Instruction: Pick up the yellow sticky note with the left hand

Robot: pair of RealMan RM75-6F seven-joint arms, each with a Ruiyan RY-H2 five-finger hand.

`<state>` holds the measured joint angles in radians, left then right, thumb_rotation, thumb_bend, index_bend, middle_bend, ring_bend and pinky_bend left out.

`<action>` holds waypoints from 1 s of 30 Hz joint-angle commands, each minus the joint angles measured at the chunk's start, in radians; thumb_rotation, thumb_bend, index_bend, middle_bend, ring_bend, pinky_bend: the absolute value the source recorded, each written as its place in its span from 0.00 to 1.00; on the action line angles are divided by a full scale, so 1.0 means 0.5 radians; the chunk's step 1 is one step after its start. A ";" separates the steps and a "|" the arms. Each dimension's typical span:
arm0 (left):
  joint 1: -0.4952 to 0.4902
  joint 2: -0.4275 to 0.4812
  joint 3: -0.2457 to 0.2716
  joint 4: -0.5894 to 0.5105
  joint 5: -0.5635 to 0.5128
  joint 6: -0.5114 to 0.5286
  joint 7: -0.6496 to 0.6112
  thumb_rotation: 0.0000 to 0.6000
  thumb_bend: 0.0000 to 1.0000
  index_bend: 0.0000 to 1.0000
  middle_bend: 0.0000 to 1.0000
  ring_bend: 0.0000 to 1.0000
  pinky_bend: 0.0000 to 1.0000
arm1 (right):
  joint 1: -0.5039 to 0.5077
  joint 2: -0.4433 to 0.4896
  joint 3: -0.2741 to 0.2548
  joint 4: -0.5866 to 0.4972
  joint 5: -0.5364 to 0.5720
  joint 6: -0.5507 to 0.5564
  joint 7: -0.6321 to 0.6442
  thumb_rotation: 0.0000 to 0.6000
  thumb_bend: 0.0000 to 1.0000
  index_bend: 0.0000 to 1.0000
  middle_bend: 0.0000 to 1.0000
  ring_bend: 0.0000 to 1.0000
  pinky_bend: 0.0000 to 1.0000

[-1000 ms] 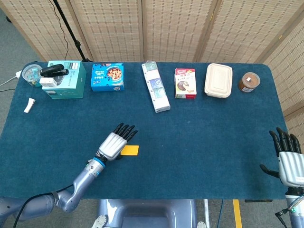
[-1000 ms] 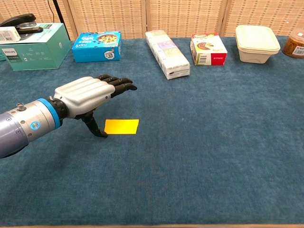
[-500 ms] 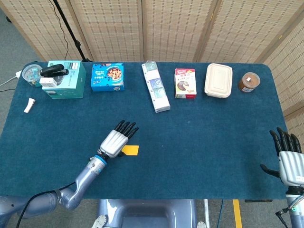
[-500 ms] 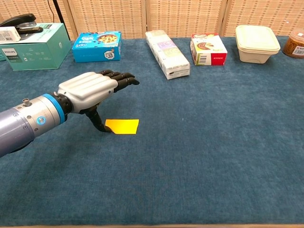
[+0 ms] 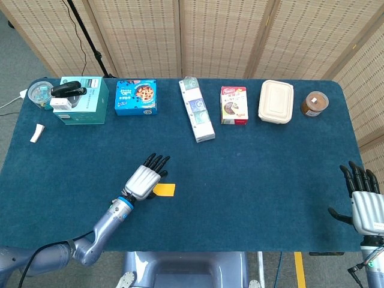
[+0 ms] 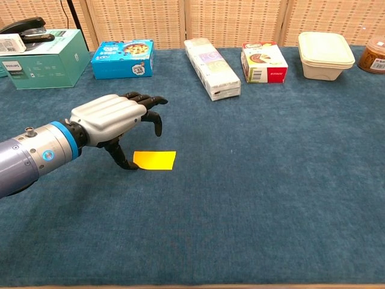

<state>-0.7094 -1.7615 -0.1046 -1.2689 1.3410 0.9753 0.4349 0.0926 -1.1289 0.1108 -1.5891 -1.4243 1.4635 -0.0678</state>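
The yellow sticky note (image 6: pixel 154 160) (image 5: pixel 164 189) lies flat on the blue table cloth, near the front left of the middle. My left hand (image 6: pixel 111 118) (image 5: pixel 144 179) hovers over the note's left end, palm down. Its thumb reaches down to the note's left edge, and one finger bends down above the note while the others stretch forward. The note is not lifted and nothing is held. My right hand (image 5: pixel 365 203) stands at the table's front right corner, fingers spread and empty; the chest view does not show it.
Along the back edge stand a teal box (image 6: pixel 42 57) with a black stapler (image 6: pixel 24 25), a blue cookie box (image 6: pixel 122 58), a long white package (image 6: pixel 212 67), a red-and-white box (image 6: pixel 263 61), a cream lidded container (image 6: pixel 325 54) and a brown jar (image 5: pixel 314 103).
The left hand has stayed in place; one finger now curls down over the note, with the thumb at its left edge. The note and right hand have not moved.
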 commanded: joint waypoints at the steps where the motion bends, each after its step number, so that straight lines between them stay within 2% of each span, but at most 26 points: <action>1: 0.000 -0.001 0.004 -0.001 -0.004 0.001 0.005 1.00 0.04 0.38 0.00 0.00 0.00 | 0.000 0.000 0.000 0.000 0.000 0.000 0.000 1.00 0.00 0.02 0.00 0.00 0.00; 5: 0.000 -0.002 0.010 -0.002 -0.010 0.001 0.010 1.00 0.05 0.41 0.00 0.00 0.00 | 0.001 0.002 0.000 0.000 0.000 -0.001 0.005 1.00 0.00 0.02 0.00 0.00 0.00; 11: 0.000 -0.003 0.015 -0.006 -0.017 0.004 0.016 1.00 0.13 0.46 0.00 0.00 0.00 | 0.002 0.003 0.000 -0.001 0.000 -0.002 0.010 1.00 0.00 0.02 0.00 0.00 0.00; 20: -0.003 0.001 0.022 -0.014 -0.058 -0.020 0.056 1.00 0.30 0.48 0.00 0.00 0.00 | 0.002 0.006 -0.002 -0.001 -0.001 -0.002 0.016 1.00 0.00 0.02 0.00 0.00 0.00; 30: -0.007 0.008 0.025 -0.034 -0.086 -0.029 0.082 1.00 0.32 0.52 0.00 0.00 0.00 | 0.003 0.007 -0.002 -0.003 0.001 -0.004 0.019 1.00 0.00 0.02 0.00 0.00 0.00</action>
<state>-0.7128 -1.7573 -0.0922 -1.2857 1.2987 0.9612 0.4751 0.0939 -1.1252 0.1098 -1.5908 -1.4239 1.4615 -0.0582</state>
